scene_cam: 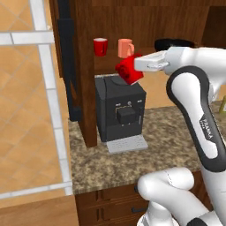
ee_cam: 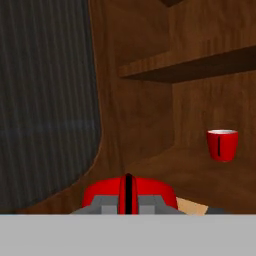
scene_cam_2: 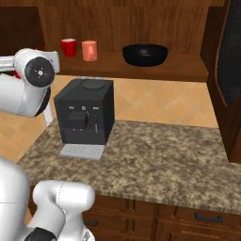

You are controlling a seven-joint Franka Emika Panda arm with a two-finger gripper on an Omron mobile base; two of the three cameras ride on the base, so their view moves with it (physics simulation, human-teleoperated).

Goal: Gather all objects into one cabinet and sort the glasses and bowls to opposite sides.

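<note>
the granite counter (scene_cam_2: 155, 150) lies nearest, with the black coffee machine (scene_cam: 120, 108) standing on it. above the machine's top the gripper (scene_cam: 137, 68) is clamped shut on a red cup (scene_cam: 128, 70), tilted, just in front of the open cabinet (scene_cam: 84, 66). farther in, on the cabinet floor, a second red cup (scene_cam: 100, 46) stands upright at the left, the salmon-pink mug (scene_cam: 126, 47) just beside it, and the black bowl (scene_cam_2: 145, 54) sits well apart to the right.
</note>
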